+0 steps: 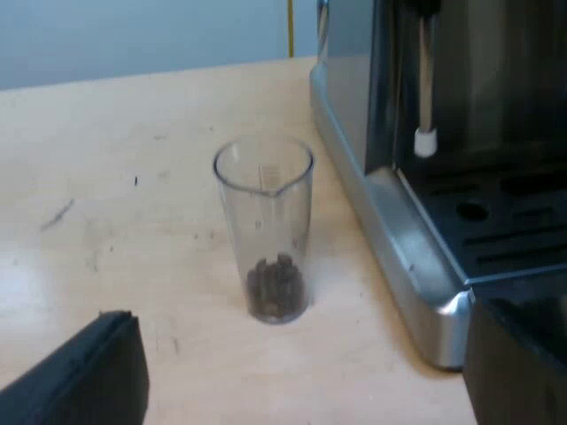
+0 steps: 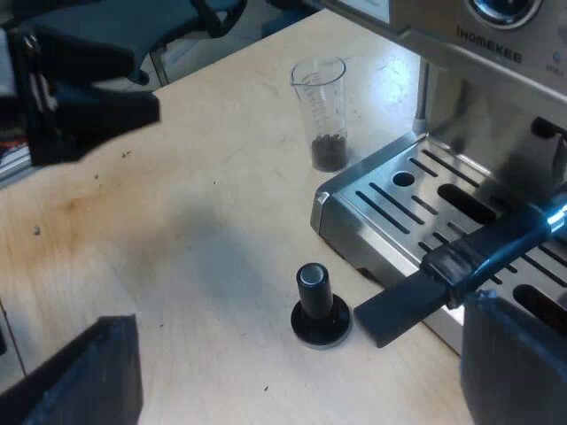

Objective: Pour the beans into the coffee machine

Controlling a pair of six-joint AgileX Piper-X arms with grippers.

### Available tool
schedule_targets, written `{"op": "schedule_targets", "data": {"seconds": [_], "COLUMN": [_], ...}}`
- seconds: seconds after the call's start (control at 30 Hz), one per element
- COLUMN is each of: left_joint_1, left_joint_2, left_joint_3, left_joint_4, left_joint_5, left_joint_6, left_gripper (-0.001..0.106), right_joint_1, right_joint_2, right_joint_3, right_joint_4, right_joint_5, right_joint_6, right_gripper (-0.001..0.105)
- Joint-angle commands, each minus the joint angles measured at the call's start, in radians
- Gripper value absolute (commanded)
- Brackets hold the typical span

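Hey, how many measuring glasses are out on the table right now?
1. The measuring glass, beans at its bottom, stands upright on the table beside the espresso machine. Others could be out of view.

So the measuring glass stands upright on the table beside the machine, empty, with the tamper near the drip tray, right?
Not quite. The measuring glass is not empty: coffee beans lie at its bottom, as the left wrist view shows. The rest holds: it stands upright on the table beside the espresso machine, with the tamper near the drip tray.
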Motion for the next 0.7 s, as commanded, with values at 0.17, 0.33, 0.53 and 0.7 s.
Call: {"op": "schedule_targets", "data": {"seconds": [0.17, 0.33, 0.53, 0.7], "left_joint_1": [-0.005, -0.005, -0.005, -0.005], "left_joint_2": [0.135, 0.292, 0.507, 0.686], "left_joint_3": [-0.001, -0.001, -0.001, -0.001], "left_joint_4": [-0.172, -0.314, -0.486, -0.651], "left_joint_5": [-0.008, -0.003, -0.003, 0.005], "left_joint_6": [-0.003, -0.014, -0.062, -0.059], "left_gripper": [0.083, 0.083, 0.083, 0.083], "right_joint_1": [0.003, 0.003, 0.003, 0.003], "right_joint_2": [-0.001, -0.001, -0.001, -0.001], "right_joint_3": [-0.006, -0.006, -0.006, -0.006], "right_joint_4": [-0.016, -0.016, -0.016, -0.016], "right_joint_5": [-0.007, -0.007, -0.007, -0.007], "right_joint_6": [-0.013, -0.011, -0.004, -0.004], "right_gripper": [0.079, 0.079, 0.079, 0.079]}}
